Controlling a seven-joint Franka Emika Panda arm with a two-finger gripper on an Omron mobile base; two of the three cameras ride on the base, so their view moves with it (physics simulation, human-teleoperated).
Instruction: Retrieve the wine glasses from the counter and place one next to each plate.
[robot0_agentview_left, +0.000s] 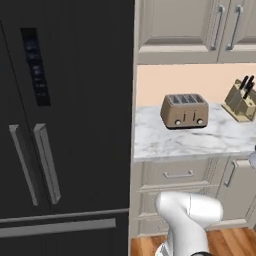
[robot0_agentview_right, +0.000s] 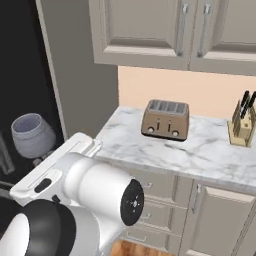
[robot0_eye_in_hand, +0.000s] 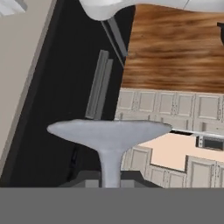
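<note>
Wine glass smoky grey, thin stem clenched in end effector.

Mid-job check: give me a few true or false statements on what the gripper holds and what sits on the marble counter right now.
1. The gripper is shut on the stem of a grey-blue translucent wine glass. True.
2. A bronze four-slot toaster stands on the white marble counter. True.
3. The toaster lies tipped on its side. False: it stands upright.
4. The wooden knife block stands left of the toaster. False: it stands to its right.
5. The upper cabinet doors hang open. False: they are closed.
</note>
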